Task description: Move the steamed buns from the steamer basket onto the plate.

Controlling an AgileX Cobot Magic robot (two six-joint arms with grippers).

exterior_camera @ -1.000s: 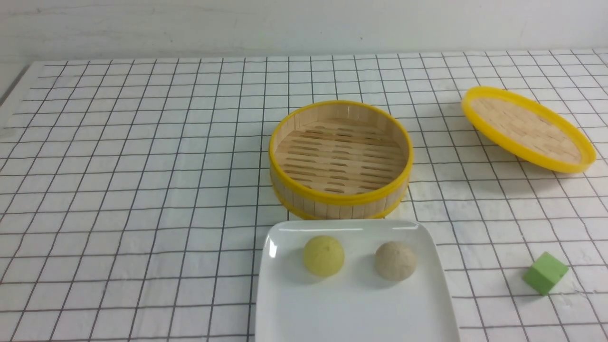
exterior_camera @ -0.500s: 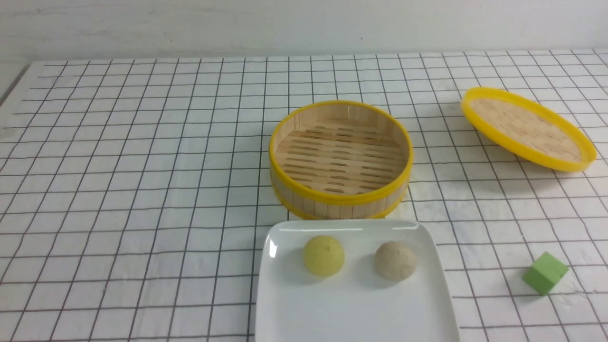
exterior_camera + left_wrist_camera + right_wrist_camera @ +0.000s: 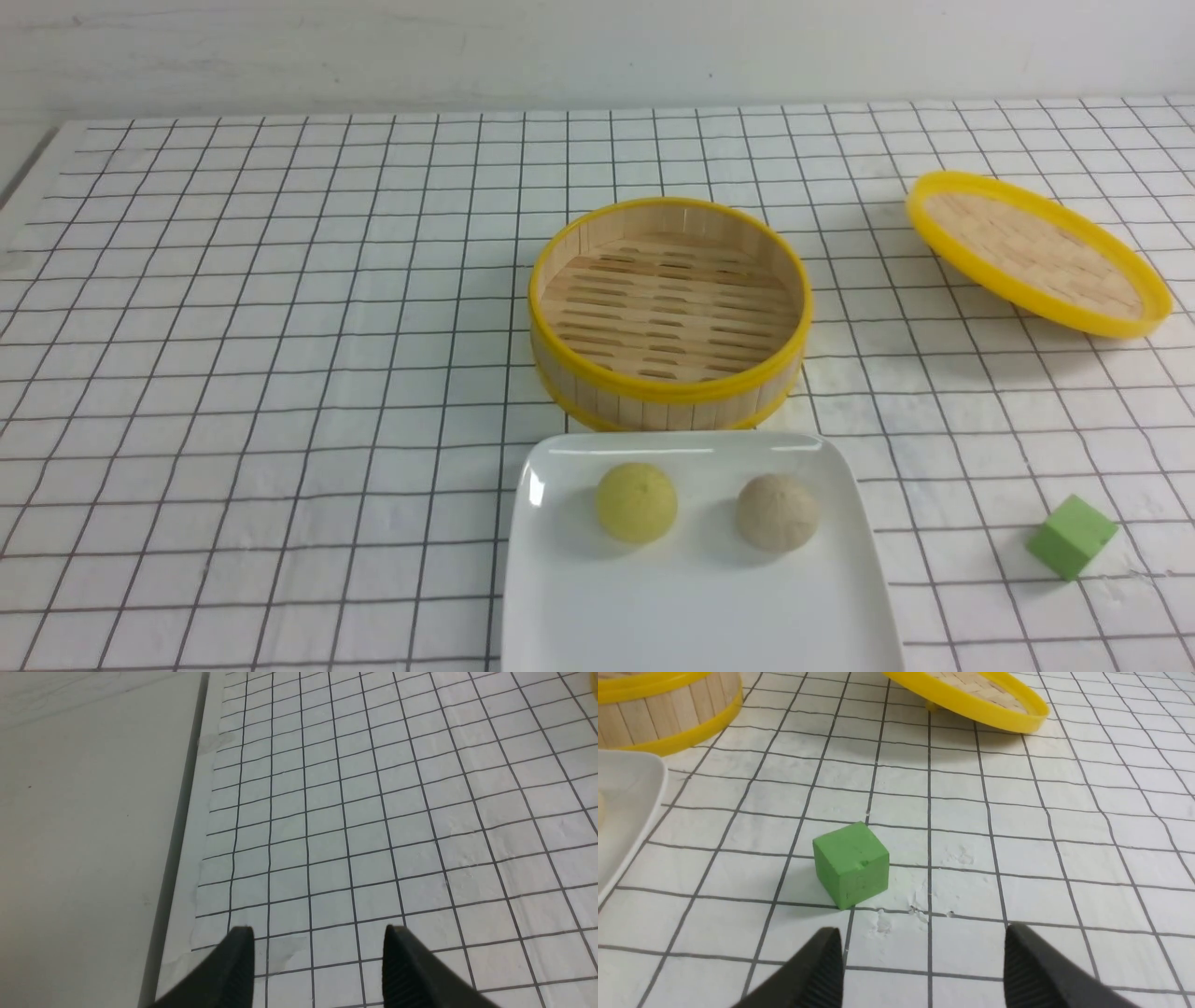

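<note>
Both buns are down on the plate (image 3: 700, 616): yellow bun (image 3: 637, 502) towards my left, beige bun (image 3: 777, 511) towards my right, side by side and apart, neither touching the rim. The basket (image 3: 667, 408) just beyond the plate is bare down to its slats. By my reading the job is done, and the step in hand is simply parking clear.

My left gripper (image 3: 319, 931) hangs with jaws wide and nothing between them, over bare cloth (image 3: 233, 373) near the table's left edge. My right gripper (image 3: 923, 929) is spread wide too, empty, low over the cloth with the cube (image 3: 851, 864) just ahead of its fingers.

To finish well, I'd draw the right arm back and up rather than forward (that cube is not mine to move), and keep both arms off the plate so nothing rolls.

Each bun sits dome up, flat side down. They're round, so there is no long axis to line up on. The basket stands upright, mouth to the ceiling, and the lid (image 3: 1036, 252) lies tilted, well off to my right.
</note>
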